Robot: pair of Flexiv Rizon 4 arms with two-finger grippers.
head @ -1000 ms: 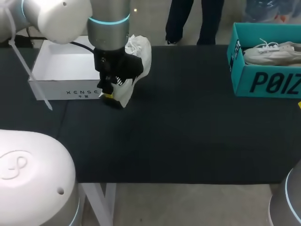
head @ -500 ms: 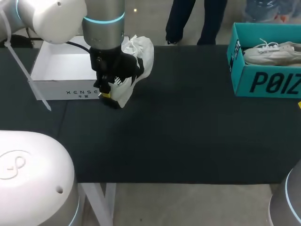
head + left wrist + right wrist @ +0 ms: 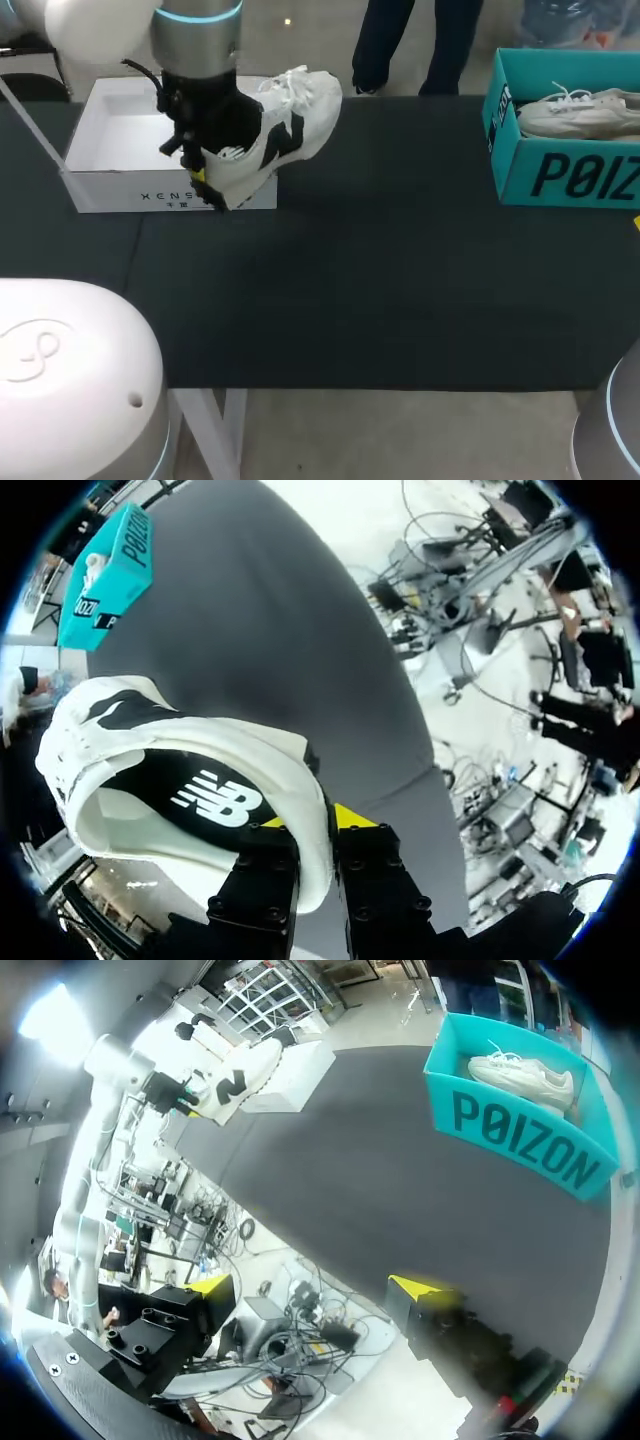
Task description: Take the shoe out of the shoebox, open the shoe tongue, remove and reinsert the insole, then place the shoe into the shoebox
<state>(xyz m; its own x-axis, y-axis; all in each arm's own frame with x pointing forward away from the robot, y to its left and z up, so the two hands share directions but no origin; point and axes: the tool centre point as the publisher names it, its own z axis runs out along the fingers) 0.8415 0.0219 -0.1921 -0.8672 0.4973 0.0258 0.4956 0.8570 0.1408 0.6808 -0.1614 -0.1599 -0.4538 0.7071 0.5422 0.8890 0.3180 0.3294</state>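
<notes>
My left gripper (image 3: 203, 184) is shut on the heel collar of a white shoe (image 3: 285, 125) with a black side mark, one finger inside the collar and one outside. The shoe hangs tilted, heel low and toe pointing right and up, over the right front corner of the open white shoebox (image 3: 120, 188). The left wrist view looks into the shoe (image 3: 150, 750), showing its dark insole, with the heel rim pinched in my left gripper (image 3: 312, 820). My right gripper (image 3: 315, 1285) stands open with nothing in it, near the table's right end, far from the shoe (image 3: 240, 1075).
A teal shoebox (image 3: 560, 170) stands at the table's far right and holds another pale shoe (image 3: 575, 112). The dark table top (image 3: 400, 280) stretches bare between the two boxes.
My left arm has swung left and back with the shoe. The shoe has turned so its marked side shows, and its heel now hangs by the white shoebox's corner.
</notes>
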